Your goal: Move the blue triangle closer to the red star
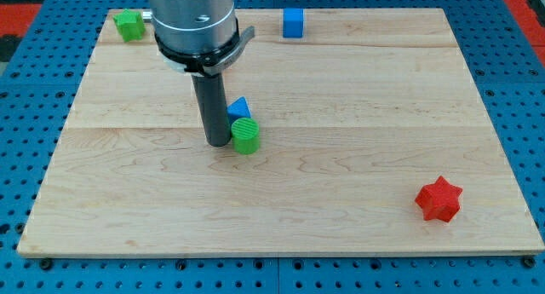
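The blue triangle (239, 108) lies near the middle of the wooden board (341, 158), partly hidden by my rod. A green cylinder (245, 135) sits right below it, touching or nearly touching it. My tip (217, 143) rests on the board just left of the green cylinder and below-left of the blue triangle. The red star (439, 199) lies far off at the view's lower right.
A blue cube (293, 23) sits at the board's top edge, right of the arm. A green block (130, 25) of irregular shape sits at the top left corner. Blue perforated table (519, 89) surrounds the board.
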